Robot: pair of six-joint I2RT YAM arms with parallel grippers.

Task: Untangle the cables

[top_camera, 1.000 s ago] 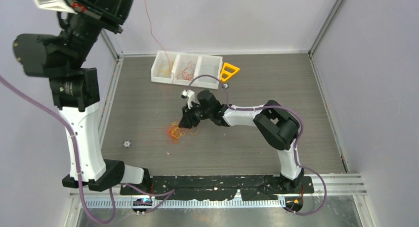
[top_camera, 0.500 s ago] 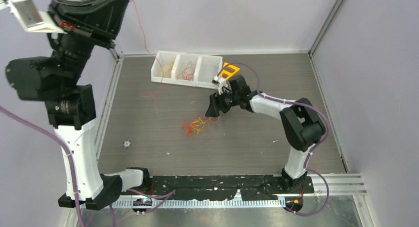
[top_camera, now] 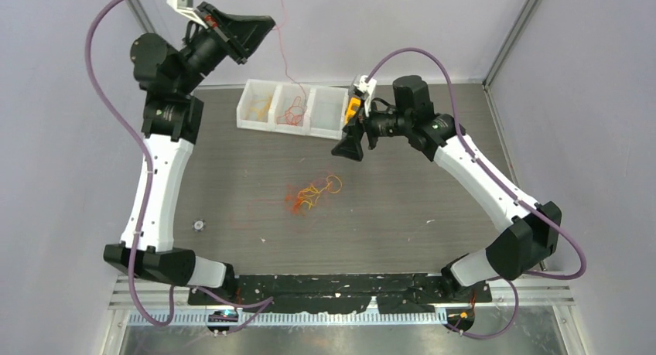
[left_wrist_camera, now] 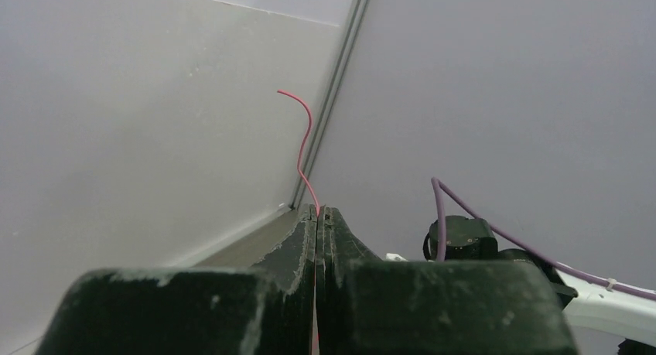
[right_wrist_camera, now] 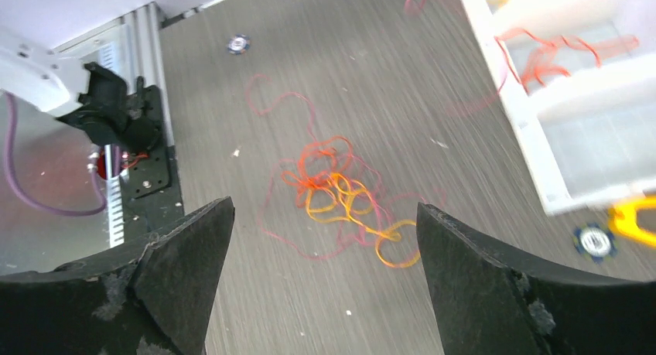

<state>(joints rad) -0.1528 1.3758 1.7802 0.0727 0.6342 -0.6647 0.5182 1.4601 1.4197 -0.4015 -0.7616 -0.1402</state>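
Left gripper [top_camera: 261,24]: upper left of the top view, raised high by the back-left corner. Fingers are clamped flat together on a red strand [top_camera: 285,61]. Left wrist view agrees: no gap between the jaws, and the strand [left_wrist_camera: 304,146] is pinched at the tips and curls up mid-frame against the wall corner. In the top view the strand drops from the top edge toward the tray's middle compartment. Can't tell if its lower end touches anything.

Right gripper [top_camera: 350,142]: upper centre-right of the top view, just in front of the tray's right end. Fingers are spread wide and hold nothing. In the right wrist view the fingers [right_wrist_camera: 182,270] sit in the bottom corners, with a wide gap between them showing the table.

Cables [top_camera: 313,194]: centre of the top view, lying on the table [top_camera: 433,208]. They form a loose clump of orange, yellow and red loops, well apart from both grippers. In the right wrist view the clump [right_wrist_camera: 340,192] is mid-frame. A yellow loop sticks out at its lower right, and thin red strands trail off to the upper left.

Tray [top_camera: 267,125]: white, three compartments, upper centre. Yellowish strands are in the left compartment, red ones in the middle.

Orange triangle [top_camera: 353,109]: just right of the tray, partly hidden by the right gripper.

Small disc [top_camera: 199,225]: on the table, left of centre, well apart from the clump.
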